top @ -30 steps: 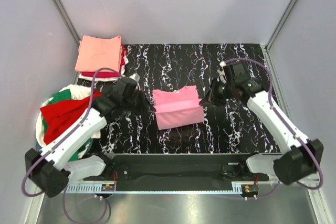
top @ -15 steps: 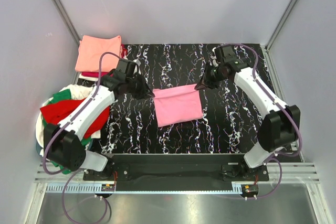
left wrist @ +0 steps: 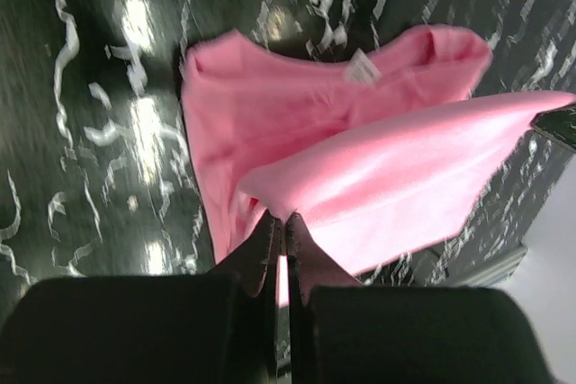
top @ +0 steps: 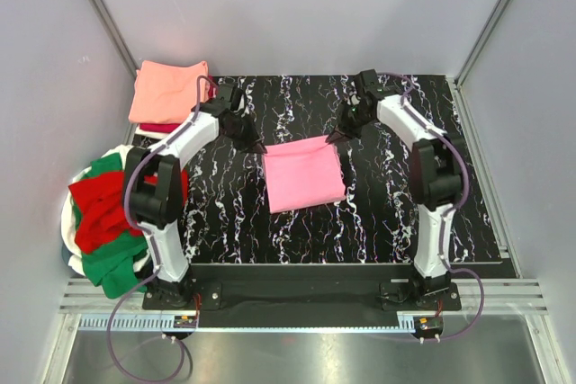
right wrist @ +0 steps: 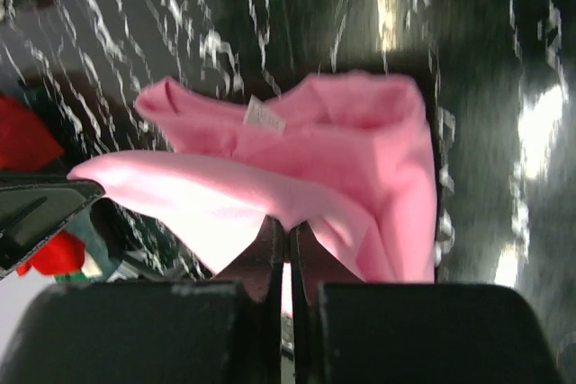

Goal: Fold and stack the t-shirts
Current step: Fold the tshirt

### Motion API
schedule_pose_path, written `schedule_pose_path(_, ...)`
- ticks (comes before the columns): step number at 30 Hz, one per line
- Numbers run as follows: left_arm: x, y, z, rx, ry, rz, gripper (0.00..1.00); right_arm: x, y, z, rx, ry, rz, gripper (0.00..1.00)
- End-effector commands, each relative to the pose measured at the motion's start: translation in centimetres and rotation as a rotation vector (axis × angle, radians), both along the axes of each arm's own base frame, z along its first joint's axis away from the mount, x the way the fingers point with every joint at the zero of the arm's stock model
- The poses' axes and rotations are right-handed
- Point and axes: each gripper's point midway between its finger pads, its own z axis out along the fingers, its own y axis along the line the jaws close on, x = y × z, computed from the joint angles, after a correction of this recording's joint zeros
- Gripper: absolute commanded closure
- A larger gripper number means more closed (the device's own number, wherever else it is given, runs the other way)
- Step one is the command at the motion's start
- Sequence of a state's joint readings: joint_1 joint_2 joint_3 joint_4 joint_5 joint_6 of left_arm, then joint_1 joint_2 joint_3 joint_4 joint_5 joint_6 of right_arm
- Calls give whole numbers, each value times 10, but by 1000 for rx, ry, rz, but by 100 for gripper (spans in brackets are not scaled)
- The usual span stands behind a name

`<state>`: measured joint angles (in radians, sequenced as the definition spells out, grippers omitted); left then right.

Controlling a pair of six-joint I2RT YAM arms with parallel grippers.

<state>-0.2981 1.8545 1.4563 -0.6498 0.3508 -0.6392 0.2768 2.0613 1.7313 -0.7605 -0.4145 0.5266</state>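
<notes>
Left gripper (top: 258,147) clamped on the far left corner of the pink t-shirt (top: 306,177), right gripper (top: 335,138) pinching its far right corner, middle of the table (top: 396,213), white neck label (left wrist: 363,66) too blurred to read

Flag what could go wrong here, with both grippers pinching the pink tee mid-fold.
1. Both pinches are thin: the left gripper and right gripper hold only the edge of the pink t-shirt, so a corner may slip out.
2. The lifted layer spans between them; an uneven release could skew the fold.
</notes>
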Motion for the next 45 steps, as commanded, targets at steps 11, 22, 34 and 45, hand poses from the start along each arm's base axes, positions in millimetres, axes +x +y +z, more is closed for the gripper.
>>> schedule_pose_path(11, 75, 3, -55, 6, 58, -17, 84, 67, 4, -52, 45, 28, -34, 83)
schedule_pose_path(22, 102, 13, 80, 39, -219, -38, 32, 72, -23, 38, -26, -164, -31, 22)
schedule_pose_path(34, -9, -25, 53, -73, -240, -80, 32, -75, 0, 12, 204, -59, 116, 67)
schedule_pose_path(45, -39, -44, 11, -70, -147, -129, 36, -99, -24, -101, 60, 132, 107, 81)
